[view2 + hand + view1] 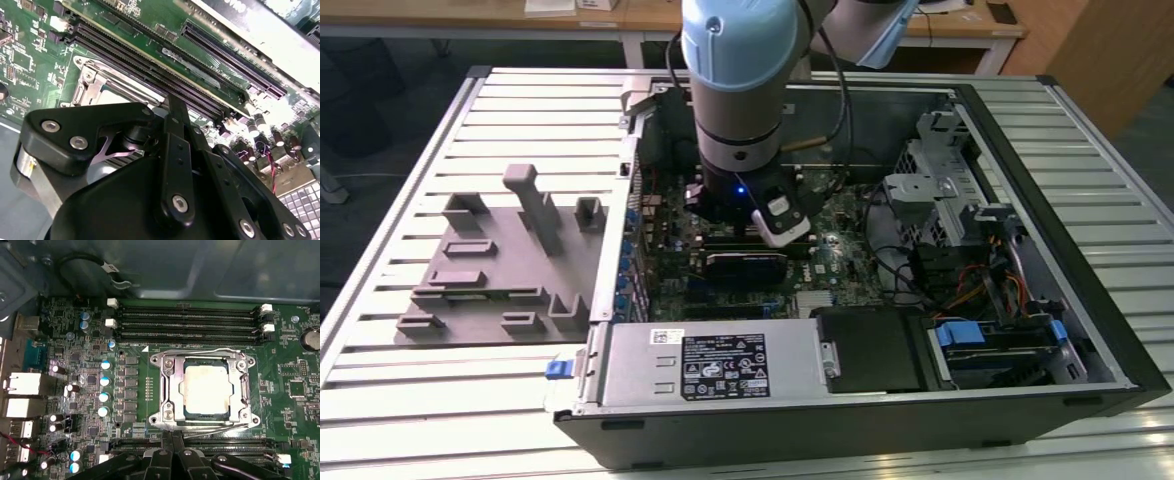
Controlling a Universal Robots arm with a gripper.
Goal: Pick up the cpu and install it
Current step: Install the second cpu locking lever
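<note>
CPU (pixel 206 390) lies flat inside the metal socket frame (pixel 167 390) on the green motherboard (pixel 90 340), silvery top plate facing up, between two banks of black memory slots (pixel 190 320). In the first wrist view the pincer (pixel 172 452) hangs just beside the socket's edge, above the board and apart from the chip; its black fingers (pixel 165 460) look pressed together with nothing between them. In the exterior view the arm (pixel 740 100) reaches down into the open computer case (pixel 1067 330), which rests on a ribbed metal counter (pixel 400 400) beside a grey fixture tray (pixel 494 270).
</note>
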